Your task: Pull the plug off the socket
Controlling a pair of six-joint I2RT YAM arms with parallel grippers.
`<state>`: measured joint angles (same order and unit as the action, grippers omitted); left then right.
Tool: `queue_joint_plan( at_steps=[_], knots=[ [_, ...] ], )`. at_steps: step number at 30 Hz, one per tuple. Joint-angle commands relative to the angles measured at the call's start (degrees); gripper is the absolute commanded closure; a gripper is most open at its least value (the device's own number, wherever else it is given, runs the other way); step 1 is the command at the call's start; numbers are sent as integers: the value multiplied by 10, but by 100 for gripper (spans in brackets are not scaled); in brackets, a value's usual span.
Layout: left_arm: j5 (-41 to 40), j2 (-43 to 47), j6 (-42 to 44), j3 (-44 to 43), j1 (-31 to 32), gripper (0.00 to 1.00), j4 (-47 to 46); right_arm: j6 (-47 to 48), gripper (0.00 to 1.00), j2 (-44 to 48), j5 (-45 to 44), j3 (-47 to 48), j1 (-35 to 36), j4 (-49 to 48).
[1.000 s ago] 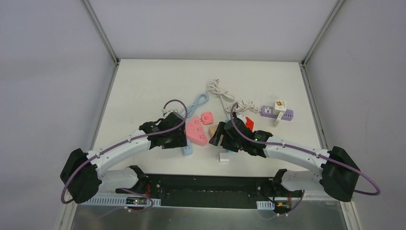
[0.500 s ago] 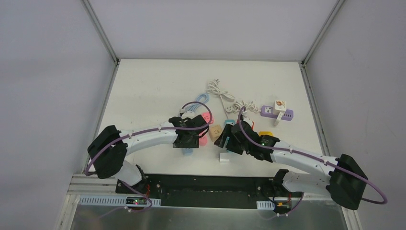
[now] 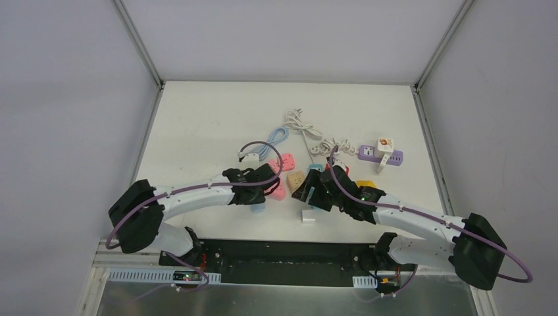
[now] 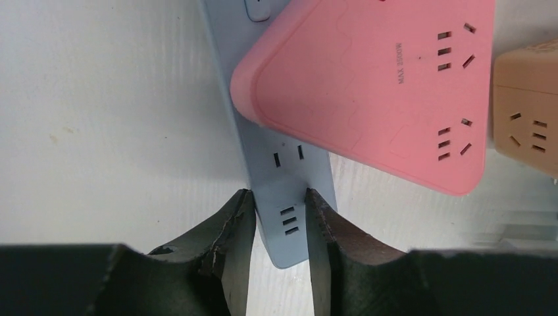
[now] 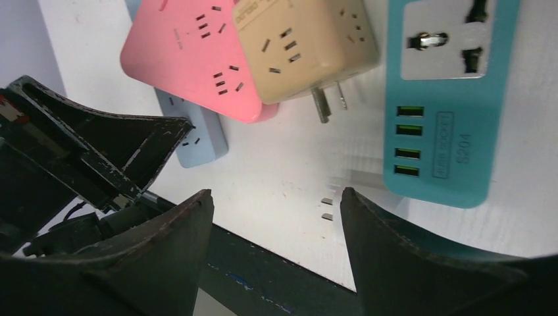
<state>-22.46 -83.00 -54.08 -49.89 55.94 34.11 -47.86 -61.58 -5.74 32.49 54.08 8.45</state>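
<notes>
Left arm (image 3: 197, 192) reaches low from the near-left toward the middle of the worktop's (image 3: 210, 118) near edge. Left end effector (image 4: 278, 197) is closing over the end of the light blue power strip (image 4: 286, 164), its right finger over the top face. Pink triangular adapter (image 4: 375, 85) sits on that strip. Right end effector (image 5: 275, 196) hangs spread over the worktop, near the teal power strip (image 5: 437, 131) and beige cube adapter (image 5: 309, 46).

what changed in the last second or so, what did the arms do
The left gripper swung right, over the near end of the light blue power strip, and partly closed its fingers above that end. The right gripper stayed open, hovering in about the same spot. The pink socket block, tan adapter and teal strip have not moved.
</notes>
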Motion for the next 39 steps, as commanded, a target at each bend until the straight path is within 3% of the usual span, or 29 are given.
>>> queue_joint_plan(
  at_steps=[1, 13, 25, 30, 34, 39],
  knots=[
    [27, 33, -27, 116, 5, 70, -46, -23, 27, -22, 39, -7, -2, -89],
    [55, 115, -76, 253, 1, 73, -104, -112, 29, -215, 81, 66, 1, -235],
    [71, 179, -78, 308, -20, 73, -119, -186, 28, -337, 98, 78, 3, -433],
    [69, 218, -69, 309, -34, 72, -112, -189, 39, -363, 125, 66, 3, -523],
    [66, 244, -54, 291, -43, 68, -98, -207, 62, -375, 136, 45, 3, -583],
    [48, 286, -46, 254, -49, 55, -50, -216, 84, -383, 133, 26, 8, -618]
  ],
)
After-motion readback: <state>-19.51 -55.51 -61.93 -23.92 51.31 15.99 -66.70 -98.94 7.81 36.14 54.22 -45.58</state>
